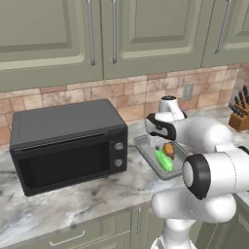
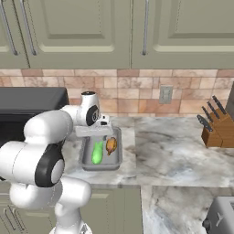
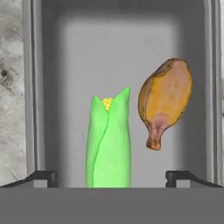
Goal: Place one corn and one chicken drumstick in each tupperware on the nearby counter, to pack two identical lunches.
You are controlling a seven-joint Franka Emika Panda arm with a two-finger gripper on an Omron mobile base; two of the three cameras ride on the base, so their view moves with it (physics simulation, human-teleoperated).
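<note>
One corn [image 3: 109, 140], one chicken drumstick [image 3: 165, 101] in one tupperware [image 3: 37, 87]; contact unclear.

tray [image 3: 48, 87]: smooth matt grey, plastic look. corn [image 3: 109, 144] ahead of the fingertips: glossy green husk, grainy yellow tip. drumstick [image 3: 166, 100] beside it: rough brown-orange skin. counter [image 1: 73, 199]: polished marbled stone. microwave [image 1: 63, 141]: dark matt casing. knife block [image 2: 218, 130]: wood. backsplash [image 2: 137, 93]: matt brick.

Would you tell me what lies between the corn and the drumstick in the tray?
Nothing: in the hand view a bare strip of tray floor separates the corn from the drumstick; they do not touch.
</note>
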